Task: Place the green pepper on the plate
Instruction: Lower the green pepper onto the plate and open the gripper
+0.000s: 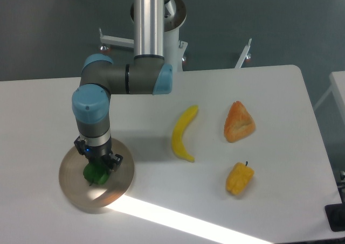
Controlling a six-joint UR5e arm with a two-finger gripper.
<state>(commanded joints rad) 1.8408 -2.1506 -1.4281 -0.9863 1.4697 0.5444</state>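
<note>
The green pepper is a small glossy dark-green lump over the middle of the plate, a flat round beige disc at the table's front left. My gripper reaches straight down onto the pepper and is shut on it. The wrist hides the pepper's top and most of the fingers. I cannot tell whether the pepper touches the plate's surface.
A yellow banana lies mid-table. An orange wedge-shaped fruit sits to its right, with a yellow-orange pepper in front of it. A bright strip of light crosses the table's front. The arm's base column stands at the back.
</note>
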